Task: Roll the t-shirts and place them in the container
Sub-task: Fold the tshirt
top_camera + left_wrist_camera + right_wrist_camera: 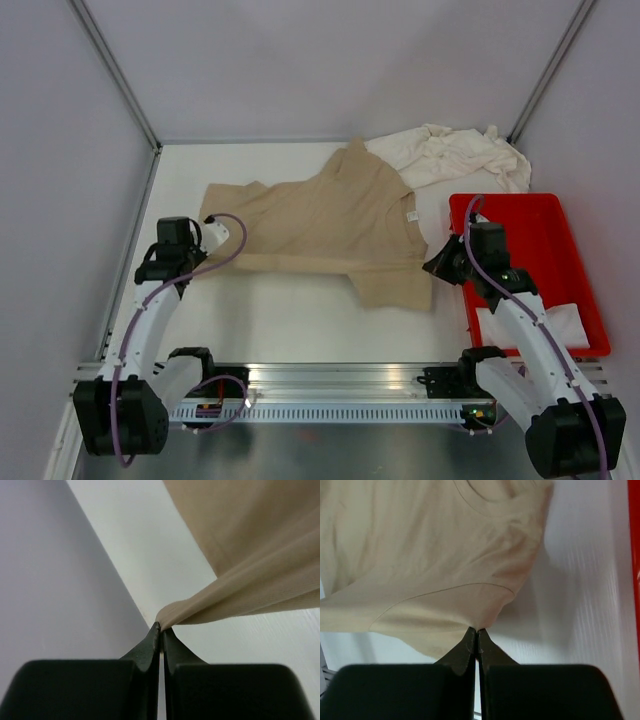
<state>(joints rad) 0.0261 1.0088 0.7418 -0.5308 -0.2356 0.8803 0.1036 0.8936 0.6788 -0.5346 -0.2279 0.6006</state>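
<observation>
A tan t-shirt (320, 225) with a small white neck label (411, 215) lies stretched across the middle of the table. My left gripper (212, 236) is shut on its left edge; in the left wrist view the fingertips (161, 626) pinch a bunched fold of tan cloth (250, 555) that rises off the table. My right gripper (435, 265) is shut on the shirt's right edge. The right wrist view shows its tips (476, 630) clamped on the fabric just below the sleeve seam (445, 590). Cream-white t-shirts (455, 155) lie in a crumpled heap at the back right.
A red plastic tray (575, 250) stands at the right, under my right arm, with a white cloth (565, 320) in its near end. White walls close the table at the left, back and right. An aluminium rail (330, 380) runs along the near edge.
</observation>
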